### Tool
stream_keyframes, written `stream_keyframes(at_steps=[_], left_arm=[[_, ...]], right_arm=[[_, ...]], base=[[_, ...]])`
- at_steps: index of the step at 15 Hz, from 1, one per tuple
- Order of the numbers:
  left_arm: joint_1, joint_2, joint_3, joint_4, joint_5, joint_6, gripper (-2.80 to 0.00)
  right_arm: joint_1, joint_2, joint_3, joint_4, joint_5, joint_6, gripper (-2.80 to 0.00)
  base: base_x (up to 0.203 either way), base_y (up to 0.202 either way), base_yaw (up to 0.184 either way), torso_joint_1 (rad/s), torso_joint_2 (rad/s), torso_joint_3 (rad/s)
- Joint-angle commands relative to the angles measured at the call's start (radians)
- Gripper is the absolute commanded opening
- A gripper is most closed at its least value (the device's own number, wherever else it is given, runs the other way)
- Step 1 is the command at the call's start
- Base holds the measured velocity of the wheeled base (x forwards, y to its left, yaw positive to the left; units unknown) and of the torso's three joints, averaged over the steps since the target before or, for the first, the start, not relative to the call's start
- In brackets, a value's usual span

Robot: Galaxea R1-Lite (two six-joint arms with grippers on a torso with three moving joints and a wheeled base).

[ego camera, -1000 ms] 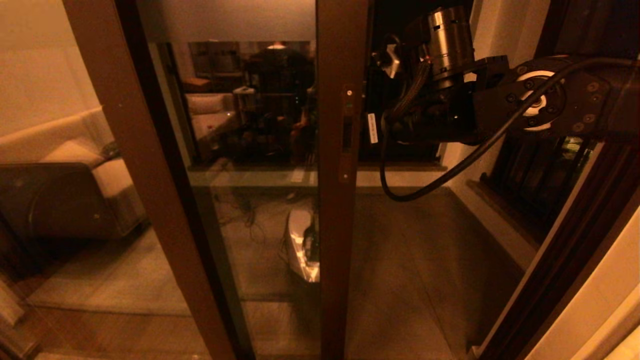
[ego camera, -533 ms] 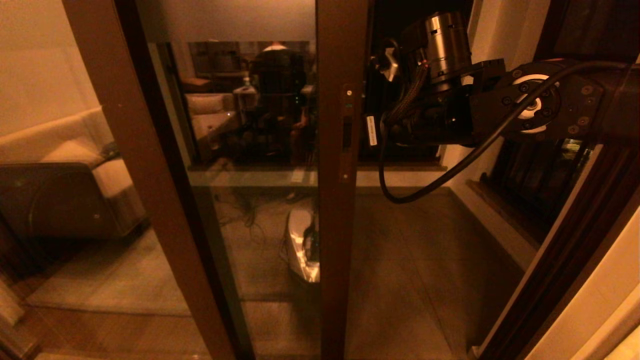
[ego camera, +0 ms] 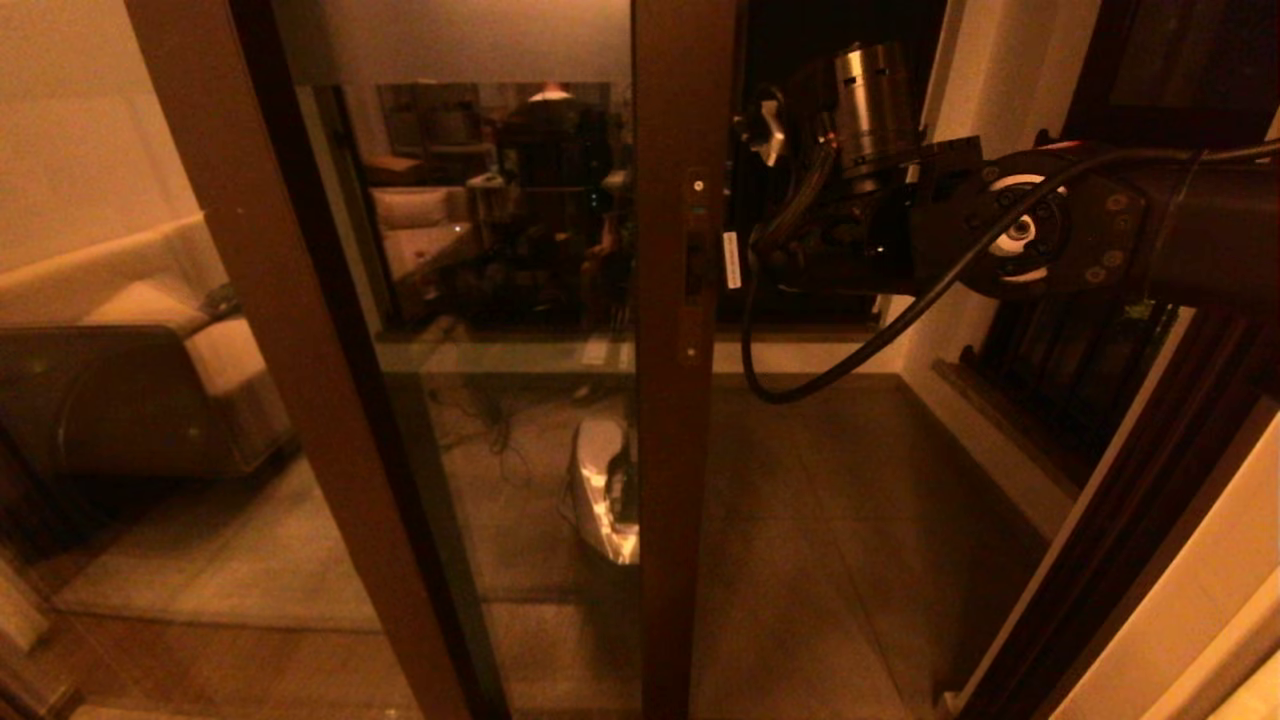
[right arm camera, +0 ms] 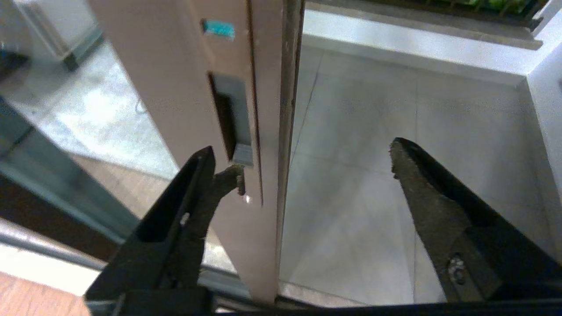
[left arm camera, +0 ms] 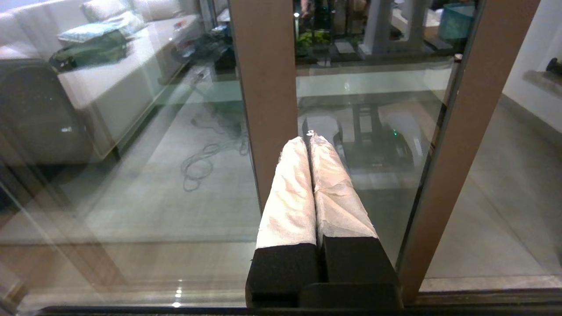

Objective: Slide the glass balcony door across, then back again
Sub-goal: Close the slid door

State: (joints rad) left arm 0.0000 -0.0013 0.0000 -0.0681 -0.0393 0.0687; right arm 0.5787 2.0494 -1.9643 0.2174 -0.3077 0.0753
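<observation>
Glass balcony door (ego camera: 560,330): standing partly slid aside, stile (ego camera: 680,400) mid-view, open gap to the right.
Handle slot (right arm camera: 230,118): sitting just beyond one fingertip.
Right gripper (right arm camera: 303,169): spreading wide, straddling the stile edge, gripping nothing.
Change: edging leftward toward the stile over the last second, closing the gap.
Meaning: probably lining up to hook the slot for a slide.
Left gripper (left arm camera: 311,175): idling low, padded fingers pressed together.

We note a black right arm (ego camera: 1050,235) with a silver cylinder (ego camera: 872,100), looping black cable (ego camera: 850,350), and white-wrapped left fingers (left arm camera: 290,188).
</observation>
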Motion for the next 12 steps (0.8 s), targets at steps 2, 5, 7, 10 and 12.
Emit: stream_keyframes(at_steps=[2, 5, 7, 10, 12], left_arm=[[0.000, 0.001, 0.030, -0.001, 0.001, 0.000, -2.80], [0.000, 0.001, 0.031, -0.001, 0.001, 0.000, -2.80], [0.000, 0.001, 0.031, -0.001, 0.001, 0.000, -2.80], [0.000, 0.001, 0.031, -0.001, 0.001, 0.000, -2.80], [0.000, 0.001, 0.031, -0.001, 0.001, 0.000, -2.80]], right_arm=[[-0.014, 0.032, -0.001, -0.037, -0.001, -0.002, 0.00], [-0.028, 0.046, -0.006, -0.044, -0.001, -0.005, 0.00], [-0.040, 0.052, -0.007, -0.055, 0.001, -0.009, 0.00], [-0.044, 0.071, -0.007, -0.076, 0.001, -0.020, 0.00], [-0.051, 0.083, -0.007, -0.093, -0.001, -0.037, 0.00]], base=[[0.000, 0.000, 0.000, 0.000, 0.00, 0.000], [0.000, 0.000, 0.000, 0.000, 0.00, 0.000], [0.000, 0.000, 0.000, 0.000, 0.00, 0.000], [0.000, 0.000, 0.000, 0.000, 0.00, 0.000], [0.000, 0.000, 0.000, 0.000, 0.00, 0.000]])
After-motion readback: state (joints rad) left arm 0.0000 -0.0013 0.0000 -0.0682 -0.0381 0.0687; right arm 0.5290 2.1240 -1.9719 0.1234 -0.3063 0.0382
